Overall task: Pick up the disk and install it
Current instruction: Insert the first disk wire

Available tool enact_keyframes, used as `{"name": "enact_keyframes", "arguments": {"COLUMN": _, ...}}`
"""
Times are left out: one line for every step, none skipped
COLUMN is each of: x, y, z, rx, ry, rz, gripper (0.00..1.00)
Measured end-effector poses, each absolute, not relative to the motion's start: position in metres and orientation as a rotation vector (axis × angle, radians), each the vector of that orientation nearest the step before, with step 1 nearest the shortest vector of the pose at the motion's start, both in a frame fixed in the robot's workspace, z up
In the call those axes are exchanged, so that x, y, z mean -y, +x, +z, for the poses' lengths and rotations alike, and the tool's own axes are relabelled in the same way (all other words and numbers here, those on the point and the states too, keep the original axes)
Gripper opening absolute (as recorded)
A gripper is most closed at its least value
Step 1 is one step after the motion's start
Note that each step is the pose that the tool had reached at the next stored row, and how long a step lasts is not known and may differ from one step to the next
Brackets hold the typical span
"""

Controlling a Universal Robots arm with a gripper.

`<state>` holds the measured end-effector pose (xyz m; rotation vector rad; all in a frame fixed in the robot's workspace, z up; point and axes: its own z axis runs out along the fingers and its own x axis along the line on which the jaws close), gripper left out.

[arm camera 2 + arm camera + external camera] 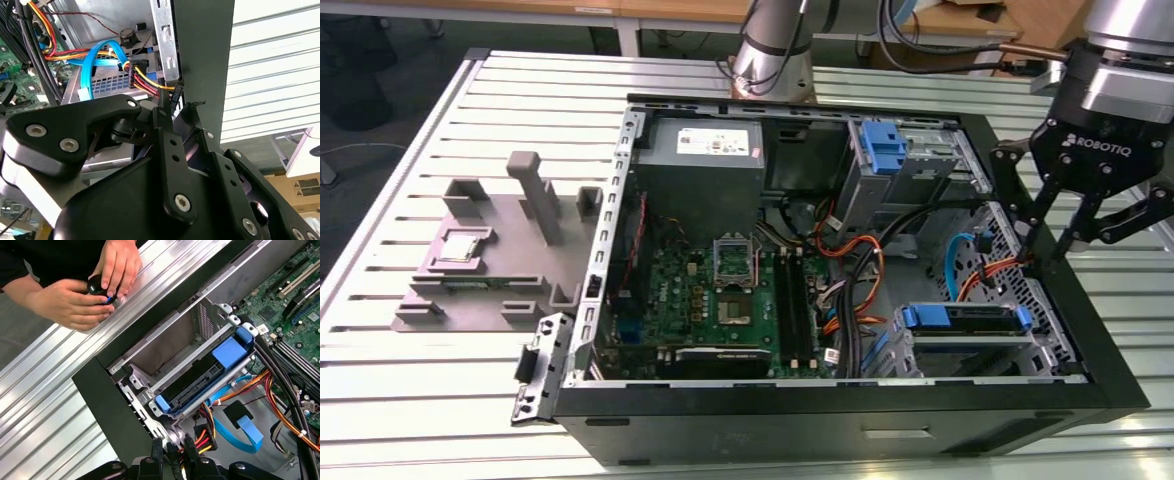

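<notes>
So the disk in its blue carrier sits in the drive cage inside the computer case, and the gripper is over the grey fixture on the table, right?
Not quite. The disk does sit in the drive cage inside the computer case, but the gripper is at the case's wall on the exterior view's right, near the disk, away from the grey fixture.

White lettering on gripper (1067, 252) body, small; white sticker (711, 142) on grey box (707, 175) at computer case's (854, 415) far edge, print unreadable; labels on cardboard box (300, 186), unreadable.
</notes>
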<state>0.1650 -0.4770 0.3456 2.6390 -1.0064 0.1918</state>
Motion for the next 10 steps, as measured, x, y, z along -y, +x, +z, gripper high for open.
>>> {"name": "enact_keyframes", "arguments": {"x": 0.477, "y": 0.1649, "z": 0.3457, "rx": 1.004, "ry": 2.638, "rz": 0.193, "gripper": 0.31}}
{"name": "enact_keyframes", "arguments": {"x": 0.4771, "y": 0.1649, "z": 0.3458, "rx": 1.004, "ry": 2.637, "rz": 0.194, "gripper": 0.31}}
{"name": "enact_keyframes", "arguments": {"x": 0.4771, "y": 0.1649, "z": 0.3458, "rx": 1.003, "ry": 2.637, "rz": 0.194, "gripper": 0.31}}
{"name": "enact_keyframes", "arguments": {"x": 0.4771, "y": 0.1649, "z": 0.3458, "rx": 1.003, "ry": 2.637, "rz": 0.194, "gripper": 0.31}}
{"name": "enact_keyframes", "arguments": {"x": 0.4771, "y": 0.1649, "z": 0.3458, "rx": 1.003, "ry": 2.637, "rz": 0.194, "gripper": 0.31}}
{"name": "enact_keyframes", "arguments": {"x": 0.477, "y": 0.1649, "z": 0.3458, "rx": 1.003, "ry": 2.637, "rz": 0.194, "gripper": 0.31}}
{"name": "enact_keyframes", "arguments": {"x": 0.4771, "y": 0.1649, "z": 0.3458, "rx": 1.003, "ry": 2.637, "rz": 0.194, "gripper": 0.31}}
{"name": "enact_keyframes", "arguments": {"x": 0.477, "y": 0.1649, "z": 0.3458, "rx": 1.003, "ry": 2.637, "rz": 0.194, "gripper": 0.31}}
{"name": "enact_keyframes", "arguments": {"x": 0.477, "y": 0.1649, "z": 0.3458, "rx": 1.002, "ry": 2.637, "rz": 0.194, "gripper": 0.29}}
{"name": "enact_keyframes", "arguments": {"x": 0.4771, "y": 0.1649, "z": 0.3458, "rx": 1.0, "ry": 2.638, "rz": 0.194, "gripper": 0.29}}
